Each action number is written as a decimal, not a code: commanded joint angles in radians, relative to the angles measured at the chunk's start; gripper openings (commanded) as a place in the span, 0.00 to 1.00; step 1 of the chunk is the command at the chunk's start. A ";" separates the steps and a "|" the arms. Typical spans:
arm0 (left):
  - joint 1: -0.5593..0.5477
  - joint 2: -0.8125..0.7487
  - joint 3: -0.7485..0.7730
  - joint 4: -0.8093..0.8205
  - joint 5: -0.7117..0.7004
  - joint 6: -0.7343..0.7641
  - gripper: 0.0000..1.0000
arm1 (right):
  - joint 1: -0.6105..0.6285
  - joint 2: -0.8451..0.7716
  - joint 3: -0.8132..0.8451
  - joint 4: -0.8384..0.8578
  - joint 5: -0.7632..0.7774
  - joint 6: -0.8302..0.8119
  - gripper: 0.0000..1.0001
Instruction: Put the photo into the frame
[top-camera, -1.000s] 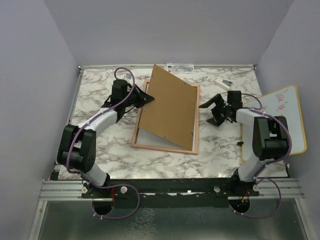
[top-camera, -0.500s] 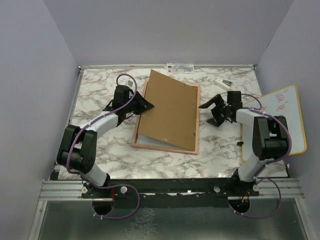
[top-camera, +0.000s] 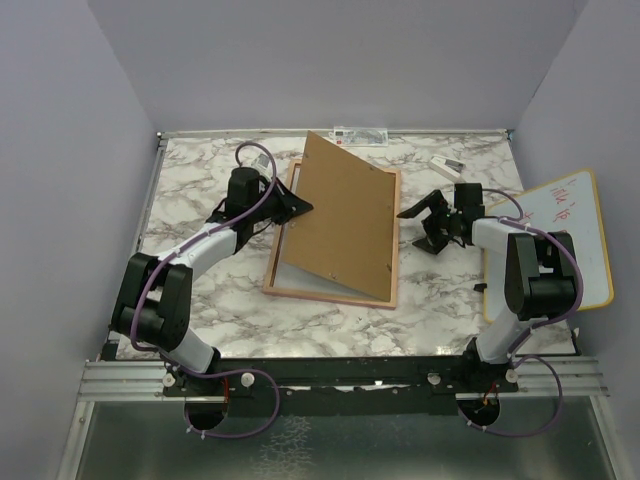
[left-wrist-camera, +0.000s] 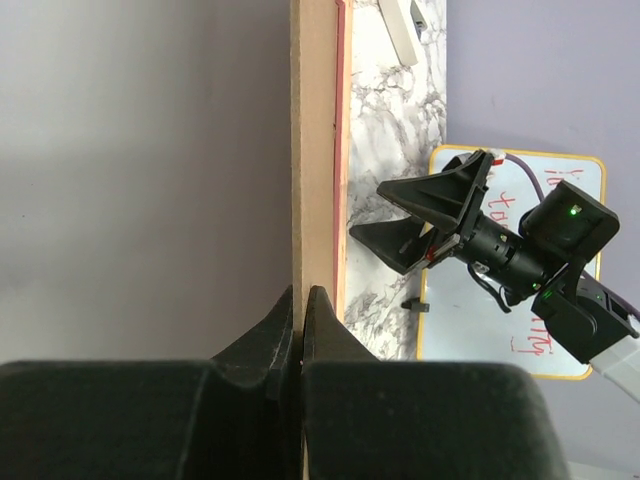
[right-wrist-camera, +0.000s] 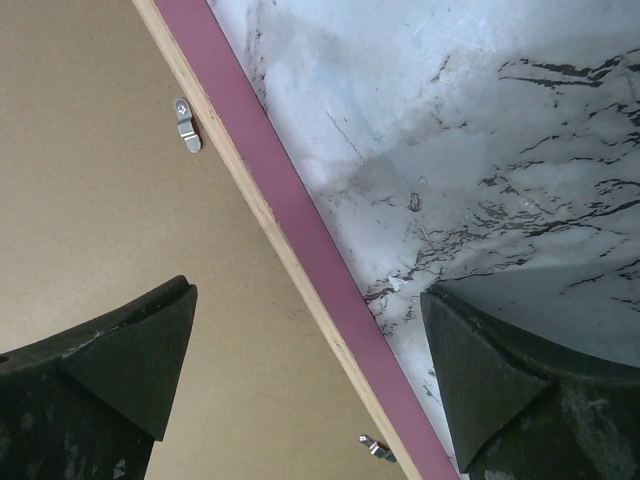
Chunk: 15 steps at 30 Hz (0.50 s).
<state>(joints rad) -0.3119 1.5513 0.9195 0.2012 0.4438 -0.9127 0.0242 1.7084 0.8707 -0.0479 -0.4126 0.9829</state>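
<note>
The board (top-camera: 335, 215) is pinched at its raised left edge by the left gripper (top-camera: 303, 208); the right gripper (top-camera: 412, 228) is spread wide, empty, beside the frame (top-camera: 330, 297).

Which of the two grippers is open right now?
The right gripper, its jaws spread wide beside the frame's right edge. The left gripper is shut, tips at the brown backing board's raised edge.

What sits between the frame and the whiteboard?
The open right gripper, above the table. The top view shows it, and the left wrist view agrees.
</note>
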 joint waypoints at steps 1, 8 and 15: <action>0.000 -0.022 -0.039 0.105 -0.045 0.016 0.00 | -0.006 0.018 -0.021 -0.003 -0.014 -0.024 0.97; 0.000 -0.033 -0.040 0.127 -0.085 0.034 0.00 | -0.007 0.020 -0.027 -0.001 -0.021 -0.035 0.97; 0.000 -0.054 -0.048 0.154 -0.092 0.036 0.00 | -0.006 0.028 -0.037 0.010 -0.028 -0.036 0.97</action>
<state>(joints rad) -0.3145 1.5455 0.8810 0.2653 0.4408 -0.9302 0.0242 1.7084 0.8619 -0.0345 -0.4320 0.9676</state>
